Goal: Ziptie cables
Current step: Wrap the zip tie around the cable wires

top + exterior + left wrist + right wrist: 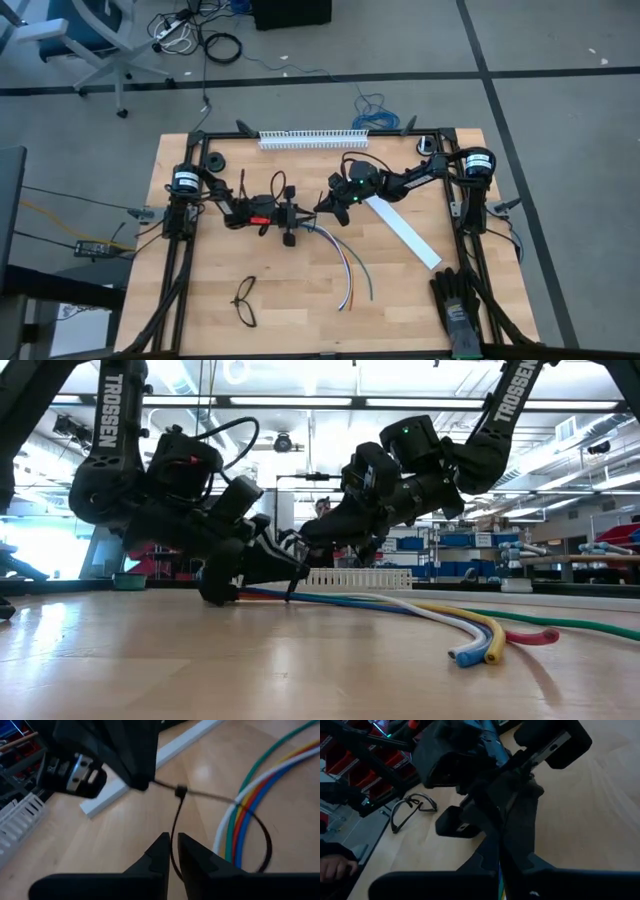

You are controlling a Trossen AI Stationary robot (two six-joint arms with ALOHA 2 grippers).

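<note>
Your ziptie (176,815) is looped around the cables (240,820) mid-surface. The left end effector (171,851) is slightly open at its loop; the clenched right end effector (145,784) grips the tail. Pull steadily apart, keeping the wires bunched.

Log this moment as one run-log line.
stage: ziptie looped around cables, not yet tight | left pincer: slightly open at ziptie's strap | right pincer: shut on ziptie's tail | both mid-table

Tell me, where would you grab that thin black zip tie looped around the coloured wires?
By its free tail. The ziptie already circles the cables, and the tail runs straight out from its small locking head, clear of the wires. I'd come from the left hand side, pinching across the strip.
</note>
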